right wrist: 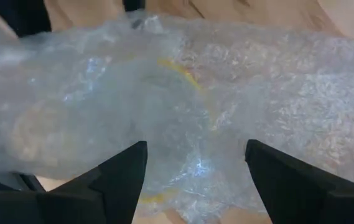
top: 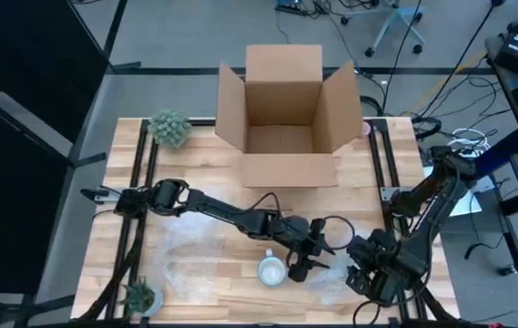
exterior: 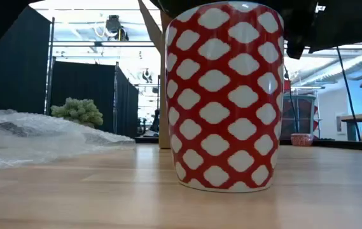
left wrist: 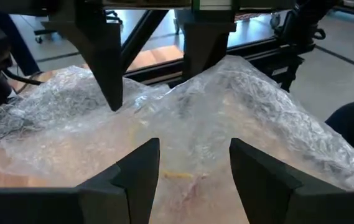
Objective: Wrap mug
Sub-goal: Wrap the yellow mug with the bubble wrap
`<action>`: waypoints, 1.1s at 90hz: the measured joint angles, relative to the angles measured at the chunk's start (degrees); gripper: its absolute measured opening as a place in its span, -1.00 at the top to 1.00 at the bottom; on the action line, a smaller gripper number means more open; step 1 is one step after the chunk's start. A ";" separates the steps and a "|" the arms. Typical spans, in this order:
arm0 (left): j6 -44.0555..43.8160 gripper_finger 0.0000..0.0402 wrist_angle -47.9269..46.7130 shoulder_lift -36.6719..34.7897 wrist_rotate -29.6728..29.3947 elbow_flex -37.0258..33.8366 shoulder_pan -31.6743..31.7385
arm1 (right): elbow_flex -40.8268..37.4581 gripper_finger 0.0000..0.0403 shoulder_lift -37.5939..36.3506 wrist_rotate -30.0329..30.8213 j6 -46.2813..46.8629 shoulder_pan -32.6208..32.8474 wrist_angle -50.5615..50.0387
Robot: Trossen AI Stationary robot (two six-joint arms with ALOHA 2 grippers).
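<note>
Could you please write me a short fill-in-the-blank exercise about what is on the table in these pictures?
1. The mug has a white and ____ pattern.
2. At the table's far edge stands an open cardboard ____.
3. Both grippers, left and right, hover over a sheet of ____ wrap.
4. In the high view, the mug stands ____, its mouth facing up.

Missing words: red; box; bubble; upright
</note>
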 joint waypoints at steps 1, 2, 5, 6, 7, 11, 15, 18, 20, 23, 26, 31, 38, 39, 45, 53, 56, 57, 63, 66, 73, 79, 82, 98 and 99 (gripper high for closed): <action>0.00 0.10 0.00 0.00 0.00 0.00 0.00 | 0.00 -0.29 0.00 0.02 -0.09 0.00 0.00; 0.00 0.10 0.00 0.01 0.00 0.00 0.00 | 0.00 -0.29 0.00 0.04 -0.18 0.00 0.00; 0.00 0.10 0.00 0.03 0.02 0.00 0.00 | 0.00 -0.29 0.00 0.02 -0.52 0.02 0.00; 0.00 0.10 -0.01 0.03 0.02 0.00 0.00 | 0.00 -0.29 0.00 0.02 -0.64 0.04 0.00; -0.01 0.10 -0.02 0.03 0.02 0.00 0.00 | 0.00 -0.29 0.00 0.02 -0.74 0.04 0.00; -0.02 0.10 -0.02 0.03 0.02 0.00 0.00 | 0.00 -0.29 0.00 0.00 -0.86 0.05 0.00; -0.02 0.10 -0.07 0.03 0.02 0.00 0.00 | 0.00 -0.29 0.00 0.00 -0.86 0.06 0.00; -0.02 0.10 -0.09 0.03 0.02 0.00 0.00 | 0.00 -0.29 0.00 0.00 -0.85 0.04 0.00; -0.03 0.10 -0.10 0.03 0.02 0.00 0.00 | 0.00 -0.29 0.00 0.00 -0.84 0.04 0.00; -0.02 0.10 -0.13 0.03 0.02 0.00 0.01 | 0.00 -0.29 0.00 0.00 -0.90 0.04 0.00; -0.02 0.10 -0.17 0.03 0.02 0.00 0.02 | 0.00 -0.29 0.00 0.02 -1.01 0.04 0.00; -0.03 0.10 -0.31 0.03 0.03 0.00 0.02 | 0.00 -0.29 0.00 0.00 -1.01 0.04 0.00; -0.04 0.10 -0.55 0.03 0.05 0.00 0.04 | 0.00 -0.29 -0.01 0.02 -1.01 0.04 0.00; -0.04 0.10 -0.59 0.03 0.06 0.00 0.04 | 0.00 -0.29 -0.02 0.00 -1.01 0.04 0.00; -0.07 0.10 -0.97 0.03 0.15 0.02 0.04 | 0.00 -0.29 0.00 0.02 -1.01 0.04 0.00; 0.19 0.10 -1.74 0.03 0.24 0.04 0.04 | 0.00 -0.29 0.00 0.00 -1.04 0.04 0.00; 0.76 0.10 -1.91 0.03 0.24 0.04 0.04 | 0.00 -0.29 -0.01 0.00 -1.02 0.04 -0.02; 1.05 0.10 -1.96 0.03 0.24 0.04 0.04 | 0.00 -0.29 0.00 0.01 -1.03 0.04 -0.02; 2.79 0.10 -2.38 0.03 0.24 0.06 0.07 | 0.00 -0.29 -0.01 0.01 -1.04 0.04 -0.02; 3.47 0.10 -2.76 0.03 0.26 0.08 0.05 | 0.00 -0.29 -0.01 0.01 -1.04 0.04 -0.02; 5.46 0.10 -3.98 0.03 0.24 0.09 0.04 | 0.00 -0.29 -0.02 0.00 -1.04 0.04 -0.02; 6.37 0.10 -4.33 0.03 0.26 0.09 0.00 | 0.00 -0.29 -0.01 0.02 -1.04 0.04 -0.02; 6.85 0.10 -4.46 0.03 0.24 0.09 0.00 | 0.00 -0.29 -0.02 0.00 -1.04 0.04 -0.04; 7.21 0.10 -5.09 0.03 0.24 0.09 0.00 | 0.00 -0.29 -0.02 0.01 -1.04 0.04 -0.04; 7.21 0.10 -5.09 0.03 0.24 0.09 0.00 | 0.00 -0.29 -0.02 0.00 -1.04 0.04 -0.04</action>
